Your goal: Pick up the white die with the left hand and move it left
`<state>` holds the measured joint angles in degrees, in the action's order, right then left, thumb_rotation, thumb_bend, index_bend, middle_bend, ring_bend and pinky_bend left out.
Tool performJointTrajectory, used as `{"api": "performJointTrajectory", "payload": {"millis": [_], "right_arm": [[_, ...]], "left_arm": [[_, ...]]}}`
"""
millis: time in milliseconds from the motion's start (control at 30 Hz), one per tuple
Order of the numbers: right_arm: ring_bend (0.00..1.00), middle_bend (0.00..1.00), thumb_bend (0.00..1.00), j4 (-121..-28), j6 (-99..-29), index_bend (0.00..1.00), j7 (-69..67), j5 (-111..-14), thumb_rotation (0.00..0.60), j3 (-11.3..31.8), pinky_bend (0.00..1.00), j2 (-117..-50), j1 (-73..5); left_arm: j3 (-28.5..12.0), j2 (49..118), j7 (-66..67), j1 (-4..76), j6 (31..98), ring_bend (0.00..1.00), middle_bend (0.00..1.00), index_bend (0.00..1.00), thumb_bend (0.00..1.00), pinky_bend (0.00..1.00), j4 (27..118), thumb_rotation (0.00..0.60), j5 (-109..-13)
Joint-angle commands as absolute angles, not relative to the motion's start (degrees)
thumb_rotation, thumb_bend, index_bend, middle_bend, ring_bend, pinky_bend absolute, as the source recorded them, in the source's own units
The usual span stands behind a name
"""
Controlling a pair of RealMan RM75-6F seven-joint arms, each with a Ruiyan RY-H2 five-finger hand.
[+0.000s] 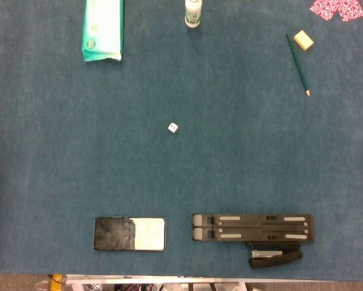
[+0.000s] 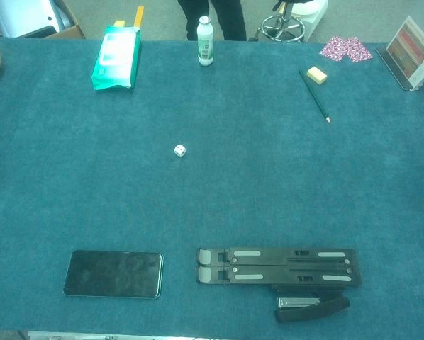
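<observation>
Head view: small white spotted plastic die (image 1: 173,127) lies alone mid-table on blue felt tabletop (image 1: 60,151), only the hands' fingertips in frame.

Chest view: die (image 2: 179,150) sits free; likely light, rigid, slippery; pinch opposite faces. Hand state unseen.

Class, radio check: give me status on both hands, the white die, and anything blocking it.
Neither hand clearly in view. Small white die alone on blue cloth table, untouched. Nothing near it; the leftward path shows only bare cloth.

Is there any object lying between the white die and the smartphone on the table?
No. Between the white die and the smartphone only bare blue cloth shows; the head and chest views agree.
</observation>
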<state>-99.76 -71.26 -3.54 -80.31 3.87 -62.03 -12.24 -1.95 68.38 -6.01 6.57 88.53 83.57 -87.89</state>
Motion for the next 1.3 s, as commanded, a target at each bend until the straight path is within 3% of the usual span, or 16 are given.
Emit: {"api": "performJointTrajectory", "payload": {"millis": [33,533,800,1300], "right_arm": [[0.27,0.31,0.00,-99.8,-71.6,0.40,-3.6,-80.4,0.600,3.7,0.30,-62.0,-12.0],[0.27,0.31,0.00,-98.9,-70.3,0.40,-4.8,-80.0,0.600,4.3,0.31,-61.9,-13.1],[0.27,0.31,0.00,-99.0,-69.8,0.40,-3.8,-81.0,0.600,4.4,0.31,-60.9,-14.0],[0.26,0.31,0.00,-100.3,-70.5,0.40,-0.6,-79.3,0.600,6.5,0.31,-60.2,-15.4]], "left_arm": [[-2.0,68.4,-6.0,6.7,88.3,0.21,0.43,0.52,0.36,0.35,83.5,0.600,-87.9],[-2.7,69.3,-6.2,7.7,87.3,0.21,0.42,0.52,0.36,0.35,83.9,0.600,-88.7],[-2.3,71.3,-6.5,9.9,85.2,0.21,0.35,0.52,0.34,0.37,84.3,0.600,-90.9],[-2.4,78.9,-4.9,17.6,75.2,0.20,0.27,0.50,0.29,0.37,86.3,0.600,-92.2]]}}
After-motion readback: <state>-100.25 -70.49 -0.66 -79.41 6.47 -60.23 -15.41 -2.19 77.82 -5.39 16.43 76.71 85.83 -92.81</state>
